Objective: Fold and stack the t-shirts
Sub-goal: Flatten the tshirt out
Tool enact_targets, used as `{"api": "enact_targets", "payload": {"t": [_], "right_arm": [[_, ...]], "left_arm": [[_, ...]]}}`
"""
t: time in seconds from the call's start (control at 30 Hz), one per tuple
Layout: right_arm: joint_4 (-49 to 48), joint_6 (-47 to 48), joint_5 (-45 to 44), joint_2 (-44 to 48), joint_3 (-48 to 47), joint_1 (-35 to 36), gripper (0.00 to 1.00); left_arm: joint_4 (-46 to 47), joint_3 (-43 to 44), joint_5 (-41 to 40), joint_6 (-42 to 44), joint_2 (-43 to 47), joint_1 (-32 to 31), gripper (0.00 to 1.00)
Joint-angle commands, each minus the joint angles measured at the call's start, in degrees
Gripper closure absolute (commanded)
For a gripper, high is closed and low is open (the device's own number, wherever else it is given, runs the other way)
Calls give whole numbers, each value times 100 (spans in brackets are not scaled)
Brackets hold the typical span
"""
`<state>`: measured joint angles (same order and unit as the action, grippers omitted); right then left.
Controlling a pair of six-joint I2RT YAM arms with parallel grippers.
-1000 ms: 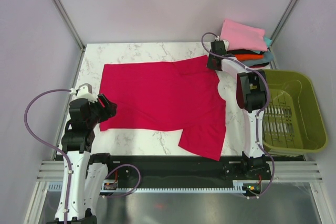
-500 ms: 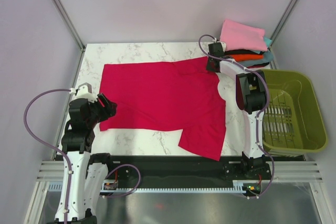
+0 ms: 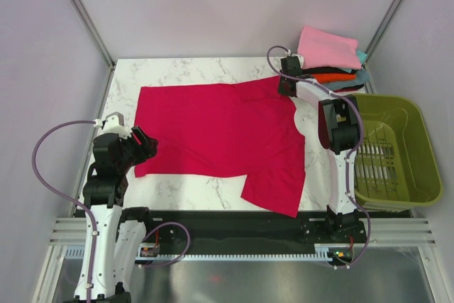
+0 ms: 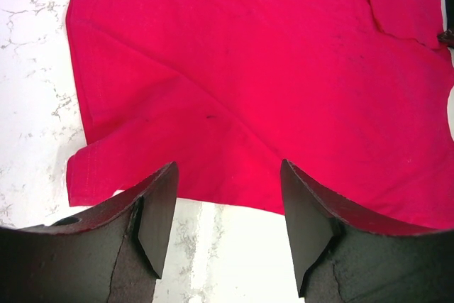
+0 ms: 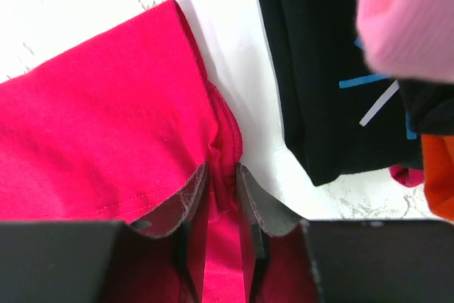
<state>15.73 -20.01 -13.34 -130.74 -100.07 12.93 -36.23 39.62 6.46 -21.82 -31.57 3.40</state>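
Observation:
The crimson-red t-shirt point(image 3: 220, 129) lies spread flat on the marble table, one sleeve hanging toward the front edge. My right gripper point(image 3: 286, 84) is at its far right sleeve corner. In the right wrist view the jaws point(image 5: 220, 169) pinch a bunched fold of the red sleeve hem point(image 5: 225, 140). My left gripper point(image 3: 145, 145) is open at the shirt's near left edge, with only the hem point(image 4: 248, 83) and bare table between its fingers point(image 4: 159, 211). Folded t-shirts are stacked at the back right: pink point(image 3: 326, 47) on top, black point(image 3: 323, 70), orange point(image 3: 333, 76) and teal-grey point(image 3: 362, 76) under it.
An olive-green plastic basket point(image 3: 418, 140) stands at the right edge, just in front of the folded stack. The black folded shirt point(image 5: 319, 69) lies close to the right of the pinched sleeve. Grey walls and metal posts enclose the table on three sides.
My right gripper's jaws have closed onto the red sleeve corner, and the wrist has crept slightly to the left. The left arm has not moved.

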Motion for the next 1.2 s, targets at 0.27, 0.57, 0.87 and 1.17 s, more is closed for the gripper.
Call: {"api": "enact_targets", "payload": {"t": [0.27, 0.57, 0.87, 1.17], "right_arm": [[62, 155, 51, 356, -373, 34, 71], [141, 217, 113, 312, -452, 96, 54], [370, 559, -757, 215, -584, 368, 53], [747, 762, -1328, 57, -803, 526, 53]], "left_arm": [[239, 37, 119, -94, 37, -15, 34], [248, 37, 128, -85, 46, -15, 34], [256, 29, 119, -85, 55, -23, 34], [265, 11, 110, -76, 81, -50, 34]]}}
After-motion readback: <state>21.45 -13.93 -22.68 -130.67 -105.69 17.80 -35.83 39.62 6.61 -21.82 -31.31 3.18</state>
